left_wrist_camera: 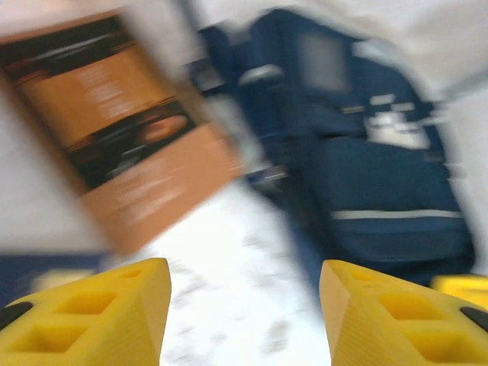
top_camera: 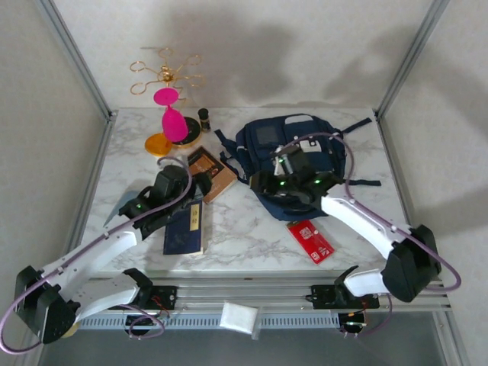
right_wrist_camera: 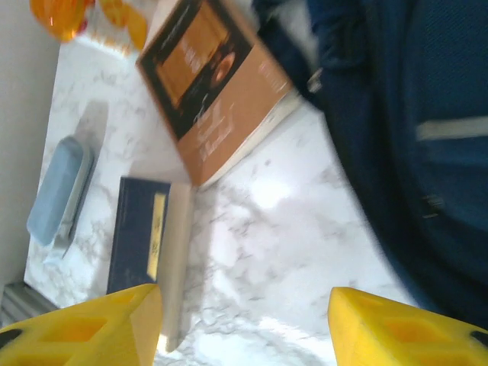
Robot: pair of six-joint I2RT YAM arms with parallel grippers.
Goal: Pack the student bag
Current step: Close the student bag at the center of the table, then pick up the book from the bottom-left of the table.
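The student bag (top_camera: 293,156) is a navy-blue backpack lying on the marble table (top_camera: 244,229) at the back right, its light stripe (left_wrist_camera: 396,214) facing my left wrist camera. My right gripper (top_camera: 263,183) hovers at the bag's near-left edge. It is open (right_wrist_camera: 244,324), with bare marble between its yellow fingers and the bag (right_wrist_camera: 427,137) at its right. My left gripper (top_camera: 197,187) is over the brown book (top_camera: 212,174). It is open too (left_wrist_camera: 244,305), with nothing between its fingers; the brown book (left_wrist_camera: 122,130) lies ahead left and the bag (left_wrist_camera: 366,152) ahead right.
A navy book with a gold label (top_camera: 184,229) lies near the left arm, and a light-blue case (right_wrist_camera: 57,191) lies left of it. A red card (top_camera: 311,241) is at the front right. A pink glass (top_camera: 171,114), gold stand (top_camera: 164,72), orange disc (top_camera: 158,143) and small dark bottle (top_camera: 203,117) stand at the back left.
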